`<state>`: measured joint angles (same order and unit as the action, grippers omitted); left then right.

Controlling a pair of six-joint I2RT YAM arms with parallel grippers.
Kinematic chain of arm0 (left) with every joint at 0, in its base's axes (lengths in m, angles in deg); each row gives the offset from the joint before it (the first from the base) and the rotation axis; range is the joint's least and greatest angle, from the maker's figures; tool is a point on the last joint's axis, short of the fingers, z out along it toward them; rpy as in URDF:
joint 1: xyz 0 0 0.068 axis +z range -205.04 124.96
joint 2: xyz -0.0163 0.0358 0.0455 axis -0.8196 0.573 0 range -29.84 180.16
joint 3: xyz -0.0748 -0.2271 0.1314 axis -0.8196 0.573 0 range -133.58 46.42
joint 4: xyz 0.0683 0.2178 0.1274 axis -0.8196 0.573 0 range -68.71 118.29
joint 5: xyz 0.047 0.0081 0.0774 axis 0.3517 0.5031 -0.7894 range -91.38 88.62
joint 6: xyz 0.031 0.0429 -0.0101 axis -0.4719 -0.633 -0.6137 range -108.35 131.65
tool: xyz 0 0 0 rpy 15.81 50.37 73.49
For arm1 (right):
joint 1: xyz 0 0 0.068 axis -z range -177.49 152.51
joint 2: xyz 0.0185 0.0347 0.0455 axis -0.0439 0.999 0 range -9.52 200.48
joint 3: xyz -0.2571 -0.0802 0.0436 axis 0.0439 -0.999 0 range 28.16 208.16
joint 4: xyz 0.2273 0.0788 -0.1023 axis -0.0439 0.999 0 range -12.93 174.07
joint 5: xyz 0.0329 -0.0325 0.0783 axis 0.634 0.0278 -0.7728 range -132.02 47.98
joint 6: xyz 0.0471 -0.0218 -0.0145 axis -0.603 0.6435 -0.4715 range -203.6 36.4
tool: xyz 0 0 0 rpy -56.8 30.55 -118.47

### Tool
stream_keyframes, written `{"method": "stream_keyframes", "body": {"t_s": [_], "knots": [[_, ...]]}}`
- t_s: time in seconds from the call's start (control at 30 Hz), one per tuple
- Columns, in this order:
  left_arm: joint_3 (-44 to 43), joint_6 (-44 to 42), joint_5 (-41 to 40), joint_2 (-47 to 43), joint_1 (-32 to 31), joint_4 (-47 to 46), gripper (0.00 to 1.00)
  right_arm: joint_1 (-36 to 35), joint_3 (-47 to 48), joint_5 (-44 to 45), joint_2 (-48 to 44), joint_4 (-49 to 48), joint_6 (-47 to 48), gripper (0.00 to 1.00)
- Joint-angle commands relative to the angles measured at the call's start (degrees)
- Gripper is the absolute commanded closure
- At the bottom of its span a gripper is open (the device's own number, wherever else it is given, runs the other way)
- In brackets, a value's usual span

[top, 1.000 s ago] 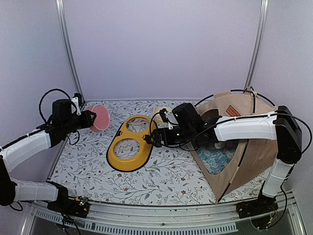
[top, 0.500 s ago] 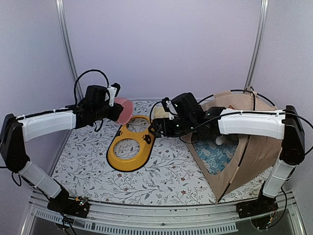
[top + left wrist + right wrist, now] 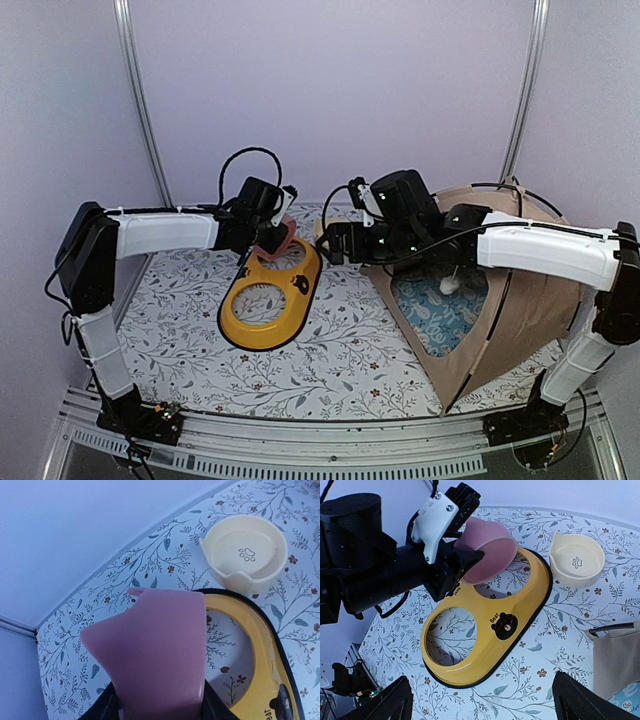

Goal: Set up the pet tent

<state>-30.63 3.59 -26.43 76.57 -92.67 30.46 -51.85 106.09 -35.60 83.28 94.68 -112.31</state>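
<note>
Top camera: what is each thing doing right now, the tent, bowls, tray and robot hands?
pet tent: standing up, door open
blue mat: lying inside the tent
yellow tray: flat, both holes empty
pink bowl: tilted, held above the tray
cream bowl: upright on the table, empty
left gripper: shut on the pink bowl
right gripper: open, holding nothing
</note>
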Motion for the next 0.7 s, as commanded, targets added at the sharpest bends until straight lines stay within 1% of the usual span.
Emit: {"method": "stream_keyframes", "body": {"t_s": [0.0, 0.1, 0.2, 0.5, 0.67], "knots": [[-6.29, -1.24, -6.22, 2.97, -0.66, -0.86, 0.92, -0.29, -0.63, 0.96, -2.60, 0.68, -0.01, 0.01], [-8.06, -1.09, -8.72, 5.36, -0.75, 1.68, 0.93, -0.25, -0.85, 0.89, -2.69, 0.69, -0.29, 0.01], [-7.86, -0.87, -11.64, 5.74, -0.78, 3.65, 0.93, -0.22, -0.85, 0.48, -2.62, 0.48, -0.36, 0.01], [-3.81, 3.13, -20.45, 4.74, 0.26, 10.73, 0.92, -0.28, -0.67, -2.03, -1.11, -0.84, -0.65, 0.01], [-2.23, 2.32, -23.84, 4.13, 0.72, 11.83, 0.90, -0.33, -0.54, -2.79, -0.48, -1.29, -0.73, 0.01]]}}
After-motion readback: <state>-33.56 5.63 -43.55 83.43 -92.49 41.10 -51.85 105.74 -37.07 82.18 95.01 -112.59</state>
